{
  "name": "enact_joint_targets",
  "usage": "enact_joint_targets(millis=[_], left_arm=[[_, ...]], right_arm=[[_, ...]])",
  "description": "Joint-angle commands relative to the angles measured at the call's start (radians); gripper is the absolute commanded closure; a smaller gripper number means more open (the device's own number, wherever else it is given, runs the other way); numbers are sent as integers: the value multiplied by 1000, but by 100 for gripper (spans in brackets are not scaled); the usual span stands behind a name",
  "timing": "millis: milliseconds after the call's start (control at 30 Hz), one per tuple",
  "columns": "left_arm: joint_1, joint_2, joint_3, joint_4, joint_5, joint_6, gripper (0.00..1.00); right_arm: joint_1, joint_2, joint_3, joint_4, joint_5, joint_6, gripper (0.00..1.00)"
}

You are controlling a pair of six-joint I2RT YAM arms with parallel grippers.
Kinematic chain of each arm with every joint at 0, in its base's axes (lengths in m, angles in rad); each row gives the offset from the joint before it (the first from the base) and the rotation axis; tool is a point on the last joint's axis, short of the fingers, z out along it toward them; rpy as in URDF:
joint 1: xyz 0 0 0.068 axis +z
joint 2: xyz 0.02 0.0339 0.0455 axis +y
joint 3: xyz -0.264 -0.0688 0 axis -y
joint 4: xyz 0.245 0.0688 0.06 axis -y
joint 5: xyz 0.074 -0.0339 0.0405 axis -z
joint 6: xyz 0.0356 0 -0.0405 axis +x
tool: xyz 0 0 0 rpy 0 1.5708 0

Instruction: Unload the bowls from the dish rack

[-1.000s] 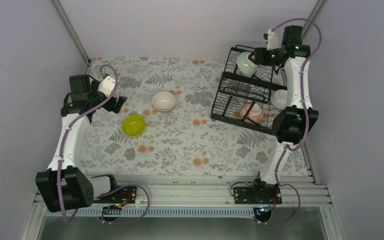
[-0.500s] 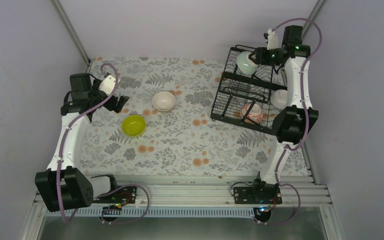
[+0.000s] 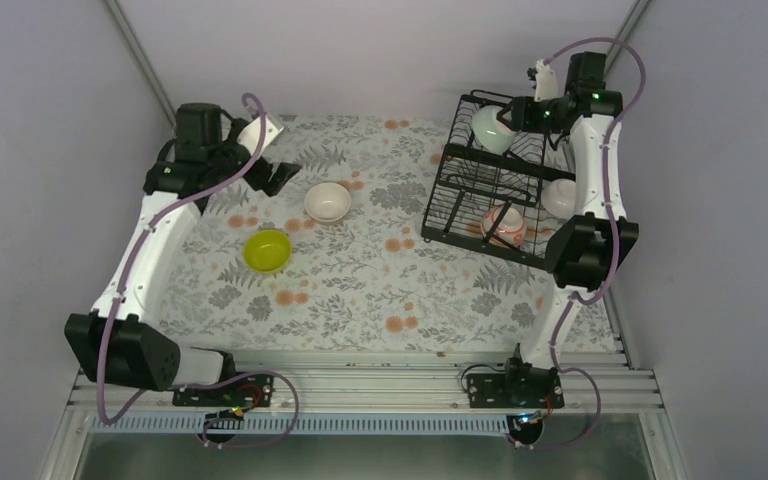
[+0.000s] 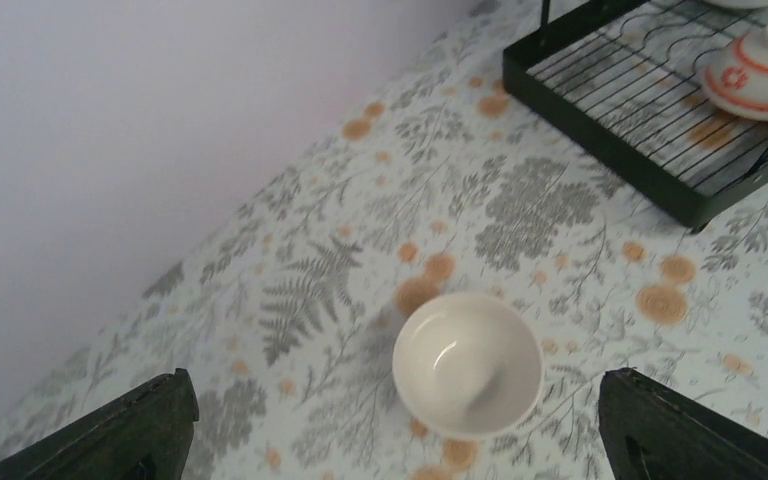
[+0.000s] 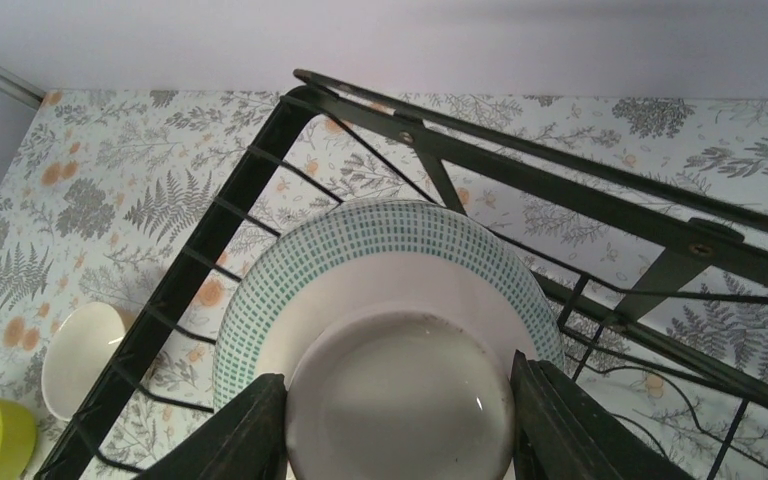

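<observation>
Your right gripper (image 5: 400,430) is squeezed on the round foot of the mint-green bowl (image 5: 390,260), one finger on each side. That bowl is in the top shelf of the dish rack (image 3: 440,185), at 2 o'clock on the table (image 3: 380,300). Your left gripper (image 3: 282,177) is wide apart and holds nothing, at 10 o'clock from the white bowl (image 3: 327,202). The lime bowl (image 3: 267,250) sits at 7 o'clock from that one. The red-patterned bowl (image 3: 505,224) lies in the rack's low tray.

Bright, even light and soft shadows
Light comes from above. The white bowl (image 4: 467,365) looks a little smeared in the left wrist view, and a tiny shiny spot sits on the green bowl (image 5: 390,330).
</observation>
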State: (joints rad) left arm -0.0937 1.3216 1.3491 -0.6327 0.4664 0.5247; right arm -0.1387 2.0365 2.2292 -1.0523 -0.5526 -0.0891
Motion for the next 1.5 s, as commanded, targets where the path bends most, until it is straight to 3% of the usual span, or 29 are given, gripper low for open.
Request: enact_joint_targets(millis=[0, 267, 467, 667, 767, 933, 1133, 1467], left_arm=[[-91, 75, 107, -45, -12, -43, 0], [-271, 222, 244, -68, -64, -53, 0], [-317, 373, 478, -106, 146, -128, 0], [-362, 619, 885, -231, 352, -190, 0], [-407, 726, 1020, -256, 378, -214, 0], [-484, 826, 1057, -215, 365, -206, 0], [-491, 961, 1191, -192, 443, -228, 0], [-495, 1035, 1230, 80, 627, -397, 0]], right_arm=[[2, -89, 17, -9, -54, -9, 66], [-4, -169, -30, -12, -76, -35, 66], [-5, -231, -88, 4, -90, -42, 66], [-6, -262, -92, -2, -101, -45, 65], [-4, -282, -105, -2, -111, -49, 64], [-5, -294, -112, -7, -123, -57, 63], [-5, -306, -106, -18, -136, -64, 62], [-5, -312, -115, -22, -173, -67, 64]])
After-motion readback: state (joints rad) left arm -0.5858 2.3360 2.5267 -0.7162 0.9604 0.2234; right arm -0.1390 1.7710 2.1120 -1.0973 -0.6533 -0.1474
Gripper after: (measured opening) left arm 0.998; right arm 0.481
